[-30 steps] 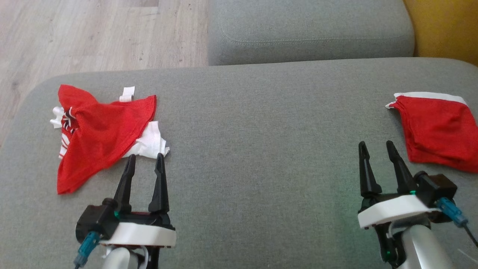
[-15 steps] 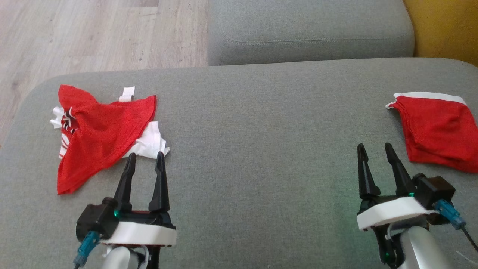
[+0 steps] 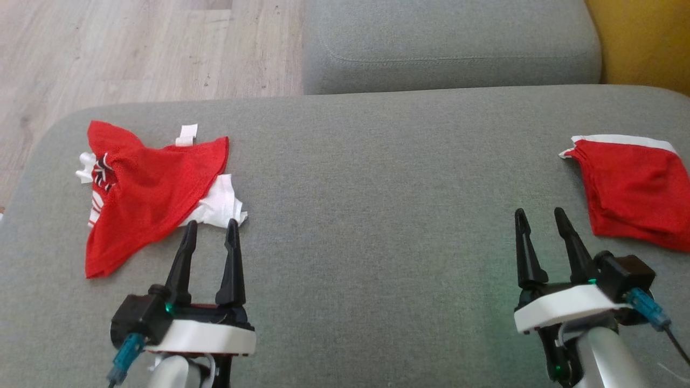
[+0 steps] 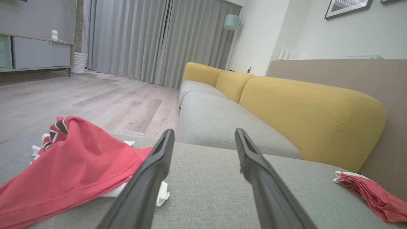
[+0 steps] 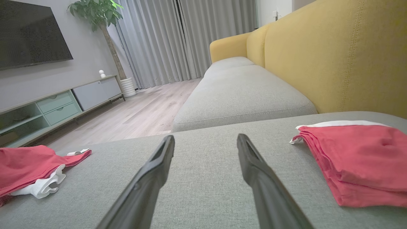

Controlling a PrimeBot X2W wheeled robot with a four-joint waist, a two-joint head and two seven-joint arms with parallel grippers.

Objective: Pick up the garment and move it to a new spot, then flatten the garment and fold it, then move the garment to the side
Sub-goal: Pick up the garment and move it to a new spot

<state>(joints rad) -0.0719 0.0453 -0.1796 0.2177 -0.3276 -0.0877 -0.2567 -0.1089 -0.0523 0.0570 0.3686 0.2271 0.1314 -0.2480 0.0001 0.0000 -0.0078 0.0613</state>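
**Crumpled garment [image 3: 145, 194] lies loose at the left of the sofa seat [image 3: 377, 178], nothing gripped**

At the far left, past the rounded edge of the grey seat, is pale wooden floor [image 3: 135, 48]. The crumpled garment sits on the left part of the seat, close to that edge. It is a bunched heap of red cloth with white cloth poking out at its left side and from under its right side. A small white tab shows at its far edge, and dark and white striped trim shows near its left end.

The left gripper [image 3: 212, 223] stands just beside the heap, at its near right corner. Its two dark fingers are spread wide with nothing between them. From the head camera its tips reach the near edge of the white cloth, but I cannot tell whether they touch it. In the left wrist view the heap lies to the left of the fingers, not between them.

Beyond the seat's middle sits a second grey cushion [image 3: 447, 48].

The right gripper [image 3: 539, 211] is over the right part of the seat, fingers likewise parted and holding nothing. Just to its right, apart from the fingers, a folded garment [image 3: 636, 188] lies flat in layers near the seat's right edge, red with a white band along its far side. A yellow backrest [image 3: 647, 43] fills the upper right corner.
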